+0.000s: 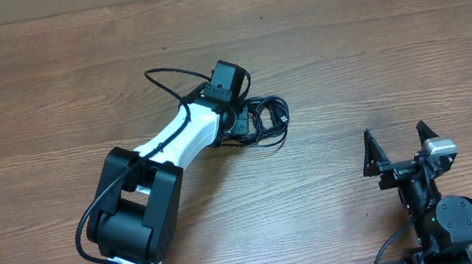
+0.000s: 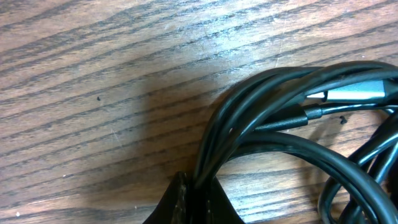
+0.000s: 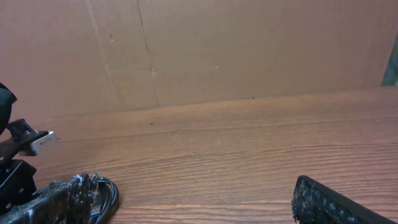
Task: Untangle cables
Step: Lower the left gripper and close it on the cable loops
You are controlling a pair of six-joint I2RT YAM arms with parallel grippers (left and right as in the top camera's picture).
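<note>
No readable text, no labels, no numbers visible

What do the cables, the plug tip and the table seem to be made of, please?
The cables: black rubber or plastic jacket, smooth, with a soft sheen along the bends. The plug tip: probably metal, silvery and matte. The table: wood or wood-look laminate, brown with grain lines; I cannot tell which.

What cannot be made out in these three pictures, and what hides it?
Left wrist: the left gripper is shut on the cables, but the frame edges cut the loops; cord count unclear.
Overhead: the wrist covers the grip and part of the bundle.
Right wrist: the dark loop beside the right gripper's finger is too small to identify.
</note>
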